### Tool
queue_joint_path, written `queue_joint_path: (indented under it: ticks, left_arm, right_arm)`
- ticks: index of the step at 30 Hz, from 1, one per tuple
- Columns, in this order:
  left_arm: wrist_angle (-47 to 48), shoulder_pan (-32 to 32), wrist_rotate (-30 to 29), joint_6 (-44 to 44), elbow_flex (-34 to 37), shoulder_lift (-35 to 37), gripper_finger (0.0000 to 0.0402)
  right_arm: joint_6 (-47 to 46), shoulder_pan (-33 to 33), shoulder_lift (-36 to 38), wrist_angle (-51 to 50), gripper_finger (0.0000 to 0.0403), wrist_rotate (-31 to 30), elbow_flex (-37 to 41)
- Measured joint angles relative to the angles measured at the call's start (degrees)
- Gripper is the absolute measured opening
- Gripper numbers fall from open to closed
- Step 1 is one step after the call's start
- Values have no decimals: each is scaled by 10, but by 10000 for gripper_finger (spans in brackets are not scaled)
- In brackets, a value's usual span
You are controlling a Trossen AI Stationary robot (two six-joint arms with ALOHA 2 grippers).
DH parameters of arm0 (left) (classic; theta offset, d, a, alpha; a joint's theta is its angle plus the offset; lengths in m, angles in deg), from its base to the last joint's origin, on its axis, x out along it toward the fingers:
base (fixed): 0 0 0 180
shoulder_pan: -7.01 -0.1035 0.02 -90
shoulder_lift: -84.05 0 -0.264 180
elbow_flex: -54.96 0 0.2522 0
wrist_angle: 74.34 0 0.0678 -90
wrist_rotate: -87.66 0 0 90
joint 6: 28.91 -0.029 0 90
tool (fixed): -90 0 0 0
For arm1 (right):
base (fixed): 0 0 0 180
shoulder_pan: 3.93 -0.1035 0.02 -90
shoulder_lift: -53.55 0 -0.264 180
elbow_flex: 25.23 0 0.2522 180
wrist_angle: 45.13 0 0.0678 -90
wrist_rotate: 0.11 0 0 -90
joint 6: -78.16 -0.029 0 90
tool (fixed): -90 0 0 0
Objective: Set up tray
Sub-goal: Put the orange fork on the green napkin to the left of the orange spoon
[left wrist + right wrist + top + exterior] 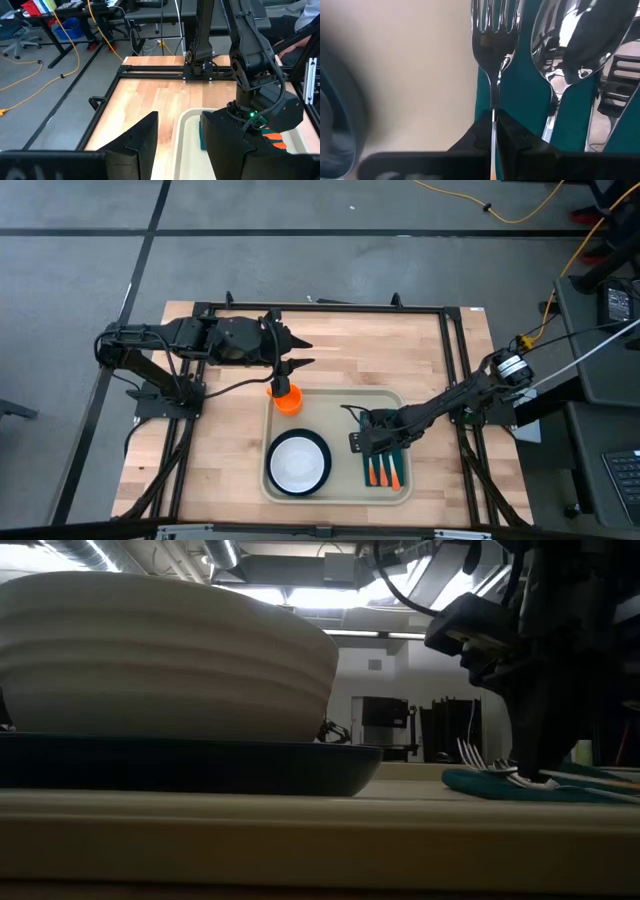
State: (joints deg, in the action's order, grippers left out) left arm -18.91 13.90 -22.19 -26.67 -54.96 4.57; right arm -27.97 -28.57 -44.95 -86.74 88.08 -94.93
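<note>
The beige tray (340,402) lies mid-table. On it stand an orange cup (287,398) in its far left corner and a white bowl (297,463) on a dark blue plate (190,762). At the tray's right lies a teal napkin (520,95) with a fork (492,35), a spoon (572,35) and a third piece of cutlery, their orange handles (383,473) toward the near edge. My right gripper (372,442) is shut on the fork. My left gripper (305,353) hangs open, high above the table just beyond the cup. My right gripper pinches the fork's thin neck (493,107), just behind the tines, between its two fingers. The fingers come steeply from above. The fork lies along the napkin's left edge; in the low view its tines (470,752) stand slightly above the napkin.
Bare wooden tabletop (350,355) lies beyond the tray and to its left. A black frame (330,308) runs along the table's edges. Cables lie on the floor beyond the table.
</note>
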Motion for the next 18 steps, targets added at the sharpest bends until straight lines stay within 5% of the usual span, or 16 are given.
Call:
queue_joint_path:
  ticks: [18]
  left_arm:
    - [-3, 0, 5, 6, 0, 0, 145]
  right_arm:
    - [3, 0, -3, -10, 26, 1, 0]
